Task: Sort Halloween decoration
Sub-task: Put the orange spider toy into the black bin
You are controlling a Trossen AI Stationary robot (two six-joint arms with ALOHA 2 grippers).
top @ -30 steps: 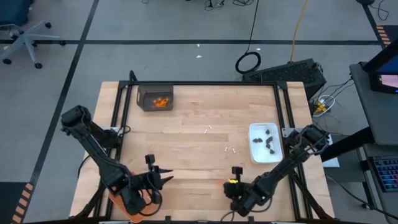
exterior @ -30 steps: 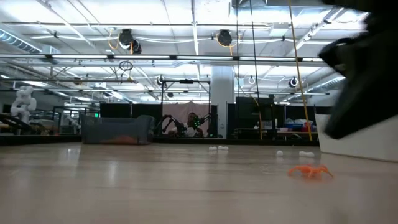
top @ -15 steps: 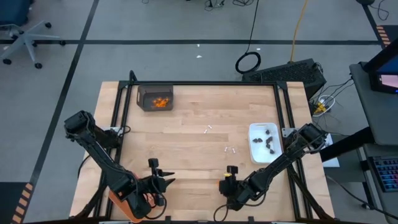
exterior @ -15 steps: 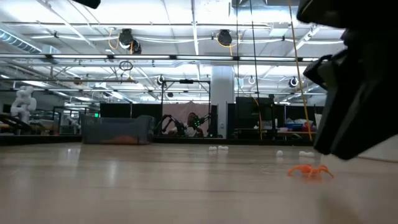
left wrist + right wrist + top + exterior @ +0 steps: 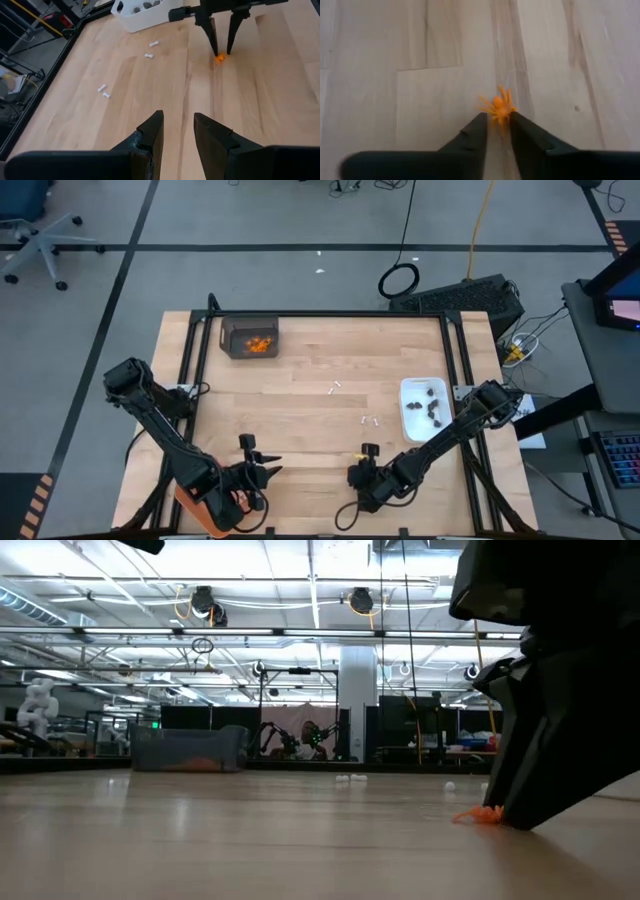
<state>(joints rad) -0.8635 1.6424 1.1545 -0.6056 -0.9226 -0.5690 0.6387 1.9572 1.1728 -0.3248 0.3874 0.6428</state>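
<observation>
Straddling the orange spider [image 5: 498, 107], right gripper [image 5: 222, 51] has fingers slightly parted, not yet pinching. Risk: closing off-centre flicks it away across the table [image 5: 310, 430]. Left gripper [image 5: 177, 131] waits near-left, slightly parted, empty.

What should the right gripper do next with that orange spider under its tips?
Probably close. The right gripper stands over the orange spider on the table, its fingers slightly parted with the spider just at the tips, so it is not yet gripped. Closing should pinch it for a lift, likely toward the dark bin with orange bits. The left gripper waits nearby.
</observation>
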